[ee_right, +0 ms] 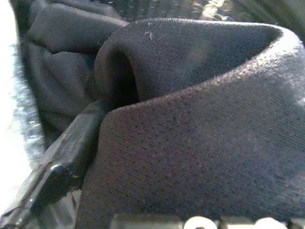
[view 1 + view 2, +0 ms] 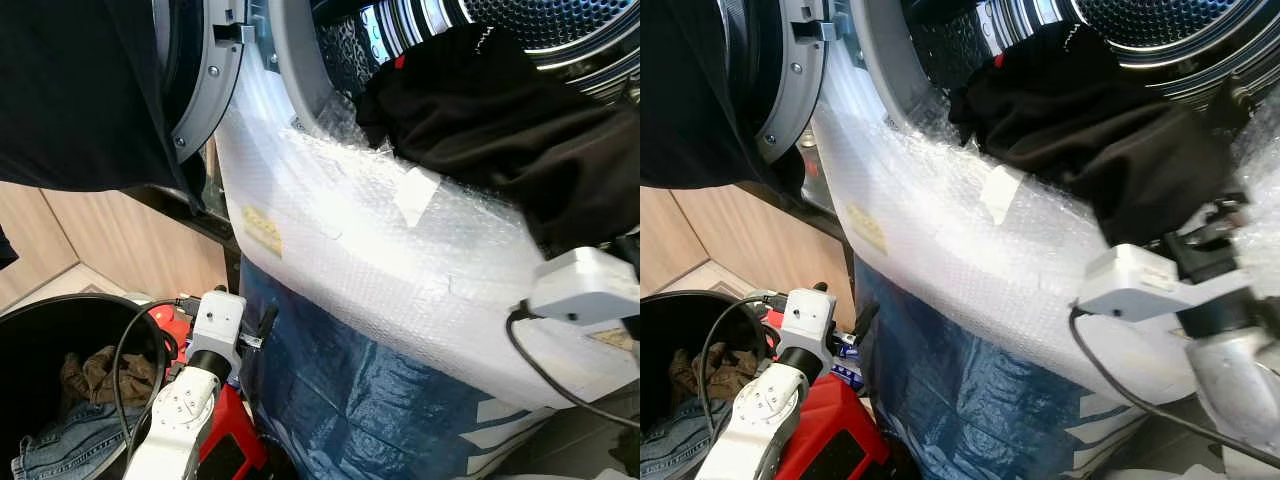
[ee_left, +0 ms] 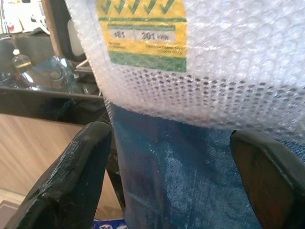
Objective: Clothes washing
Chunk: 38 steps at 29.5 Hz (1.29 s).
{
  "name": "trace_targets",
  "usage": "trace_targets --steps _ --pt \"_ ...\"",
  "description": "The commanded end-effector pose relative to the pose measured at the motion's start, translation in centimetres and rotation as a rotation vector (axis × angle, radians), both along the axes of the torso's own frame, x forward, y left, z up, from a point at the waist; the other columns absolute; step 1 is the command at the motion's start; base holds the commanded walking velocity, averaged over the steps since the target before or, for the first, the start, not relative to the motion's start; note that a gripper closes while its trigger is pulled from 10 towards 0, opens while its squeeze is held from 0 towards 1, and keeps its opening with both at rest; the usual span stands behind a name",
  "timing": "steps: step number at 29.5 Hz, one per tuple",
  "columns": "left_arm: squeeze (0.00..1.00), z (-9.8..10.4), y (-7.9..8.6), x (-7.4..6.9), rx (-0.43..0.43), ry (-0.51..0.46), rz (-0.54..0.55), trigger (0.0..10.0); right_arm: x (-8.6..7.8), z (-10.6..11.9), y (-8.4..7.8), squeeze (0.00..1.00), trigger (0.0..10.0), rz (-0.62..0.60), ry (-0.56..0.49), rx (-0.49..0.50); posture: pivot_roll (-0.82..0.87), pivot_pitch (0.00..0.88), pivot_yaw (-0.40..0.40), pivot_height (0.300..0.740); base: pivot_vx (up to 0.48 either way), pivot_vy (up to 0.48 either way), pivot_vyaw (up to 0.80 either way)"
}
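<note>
Black garment (image 2: 500,120), draped across drum lip

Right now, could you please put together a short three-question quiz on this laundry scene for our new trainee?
1. True or false: the black fabric garment lies wholly inside the shiny steel drum.
2. Which gripper is at that garment?
A. left gripper
B. right gripper
3. Fill in: the round black basket on the robot's left holds a blue ____ garment.

Key: 1 false, it drapes over the bubble-wrapped door rim. 2 B. 3 denim.
</note>
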<state>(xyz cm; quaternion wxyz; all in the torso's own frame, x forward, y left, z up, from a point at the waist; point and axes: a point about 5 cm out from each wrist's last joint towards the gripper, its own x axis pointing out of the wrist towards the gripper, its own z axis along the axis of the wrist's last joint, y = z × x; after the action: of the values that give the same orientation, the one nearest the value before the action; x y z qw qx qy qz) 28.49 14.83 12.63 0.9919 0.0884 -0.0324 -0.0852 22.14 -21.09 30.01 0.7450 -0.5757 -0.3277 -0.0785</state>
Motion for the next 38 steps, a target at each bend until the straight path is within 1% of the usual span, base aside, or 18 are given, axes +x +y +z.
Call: trace_targets --steps 1,3,4,5,6,8,10,12,15,21,22,24,25,26,28,31,35,38 --pt "0.0 0.1 -0.4 -0.1 -0.002 0.001 -0.022 10.0 -0.5 0.4 0.1 0.0 10.0 0.0 -0.024 0.015 -0.02 0.14 -0.085 0.74 0.0 0.0 0.0" --pt "0.0 0.1 -0.6 -0.1 -0.002 0.0 -0.029 10.0 -0.4 0.0 0.8 0.0 10.0 0.053 0.044 0.006 -0.02 0.14 -0.085 0.74 0.0 0.0 0.0" --pt "0.0 0.1 -0.6 -0.1 -0.003 0.0 -0.03 10.0 -0.1 -0.6 1.1 0.0 10.0 0.099 0.124 0.045 -0.02 0.142 -0.079 0.74 0.0 0.0 0.0" --pt "0.0 0.2 -0.6 0.0 -0.002 -0.001 -0.032 10.0 0.3 -1.9 1.8 0.0 10.0 0.215 0.315 0.144 -0.03 0.14 -0.076 0.74 0.0 0.0 0.0" --pt "0.0 0.2 -0.6 0.1 -0.002 -0.002 -0.033 10.0 0.3 -2.5 2.3 0.0 10.0 0.276 0.408 0.185 -0.03 0.14 -0.076 0.74 0.0 0.0 0.0" --pt "0.0 0.2 -0.7 0.1 -0.002 -0.003 -0.035 10.0 -0.3 -3.2 3.2 0.0 10.0 0.367 0.545 0.137 -0.03 0.137 -0.076 0.74 0.0 0.0 0.0" --pt "0.0 0.3 -0.6 0.1 -0.005 -0.005 -0.033 10.0 -1.2 -2.7 3.4 0.0 10.0 0.462 0.636 0.155 -0.03 0.137 -0.078 0.74 0.0 0.0 0.0" --pt "0.0 0.3 -0.6 0.1 -0.005 -0.005 -0.033 10.0 -1.5 -2.4 3.5 0.0 10.0 0.496 0.66 0.168 -0.03 0.137 -0.08 0.74 0.0 0.0 0.0" --pt "0.0 0.2 -0.6 0.2 -0.007 -0.004 -0.027 10.0 -2.2 -0.4 2.8 0.0 10.0 0.587 0.653 0.253 -0.03 0.139 -0.082 0.74 0.0 0.0 0.0" --pt "0.0 0.2 -0.7 0.2 -0.01 -0.004 -0.028 10.0 -2.5 0.3 0.9 0.0 10.0 0.59 0.683 0.307 -0.03 0.135 -0.083 0.74 0.0 0.0 0.0" --pt "0.0 0.2 -0.7 0.2 -0.01 -0.004 -0.026 10.0 -2.7 -0.4 0.2 0.0 10.0 0.561 0.746 0.317 -0.03 0.133 -0.084 0.74 0.0 0.0 0.0" --pt "0.0 0.2 -0.6 0.3 -0.01 -0.005 -0.025 10.0 -2.9 -1.1 -0.3 0.0 10.0 0.526 0.8 0.299 -0.03 0.133 -0.082 0.74 0.0 0.0 0.0" --pt "0.0 0.2 -0.6 0.3 -0.009 -0.006 -0.023 10.0 -2.9 -1.9 -0.7 0.0 10.0 0.505 0.844 0.315 -0.03 0.133 -0.082 0.74 0.0 0.0 0.0" --pt "0.0 0.3 -0.5 0.4 -0.008 -0.008 -0.022 10.0 -3.4 -3.8 -1.5 0.0 10.0 0.474 0.953 0.323 -0.03 0.132 -0.083 0.74 0.0 0.0 0.0" --pt "0.0 0.3 -0.5 0.4 -0.008 -0.009 -0.022 10.0 -3.8 -4.9 -1.9 0.0 10.0 0.465 1.015 0.33 -0.03 0.132 -0.084 0.74 0.0 0.0 0.0" --pt "0.0 0.2 -0.5 0.3 -0.009 -0.008 -0.019 10.0 -4.2 -5.8 -2.8 0.0 10.0 0.468 1.023 0.445 -0.03 0.133 -0.083 0.74 0.0 0.0 0.0" --pt "0.0 0.2 -0.5 0.3 -0.009 -0.008 -0.02 10.0 -4.3 -5.8 -2.9 0.0 10.0 0.498 1.018 0.494 -0.03 0.133 -0.083 0.74 0.0 0.0 0.0" --pt "0.0 0.3 -0.3 0.3 -0.009 -0.01 -0.015 10.0 -5.1 -5.6 -2.3 0.0 10.0 0.597 1.027 0.528 -0.02 0.135 -0.084 0.74 0.0 0.0 0.0"
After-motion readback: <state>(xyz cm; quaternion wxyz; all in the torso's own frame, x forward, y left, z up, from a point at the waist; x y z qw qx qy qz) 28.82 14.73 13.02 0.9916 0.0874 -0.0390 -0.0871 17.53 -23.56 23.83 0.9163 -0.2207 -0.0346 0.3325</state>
